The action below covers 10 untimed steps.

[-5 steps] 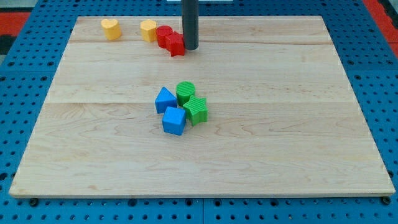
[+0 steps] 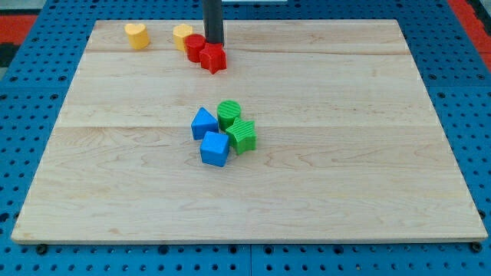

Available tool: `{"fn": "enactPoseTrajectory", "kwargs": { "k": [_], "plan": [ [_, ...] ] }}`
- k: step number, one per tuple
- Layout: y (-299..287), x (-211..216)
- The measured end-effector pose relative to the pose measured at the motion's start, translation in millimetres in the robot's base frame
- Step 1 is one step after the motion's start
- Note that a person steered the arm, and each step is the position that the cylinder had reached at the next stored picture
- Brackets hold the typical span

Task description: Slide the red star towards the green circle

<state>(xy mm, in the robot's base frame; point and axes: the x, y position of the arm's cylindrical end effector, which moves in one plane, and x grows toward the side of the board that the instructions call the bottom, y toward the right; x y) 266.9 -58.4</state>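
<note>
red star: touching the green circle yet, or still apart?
Apart. The red star sits near the view's top against a red block, with bare board between it and the green circle. My tip is just above the star.

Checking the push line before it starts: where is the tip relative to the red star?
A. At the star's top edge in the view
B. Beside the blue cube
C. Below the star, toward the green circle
A: my tip sits just above the red star, on the side facing away from the green circle.

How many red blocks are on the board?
2, touching near the view's top: the red star below my tip, the other red block at its left. None seem hidden.
</note>
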Motion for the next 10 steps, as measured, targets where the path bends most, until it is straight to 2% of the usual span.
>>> {"fn": "enactPoseTrajectory", "kwargs": {
  "k": [1,2,3,4,5,6,7,8,10],
  "plan": [
    [0,25],
    [27,35],
    [0,41],
    [-1,27],
    [26,10],
    [4,-13],
    [-41,-4],
    [-29,45],
    [-12,56]
  ]
}}
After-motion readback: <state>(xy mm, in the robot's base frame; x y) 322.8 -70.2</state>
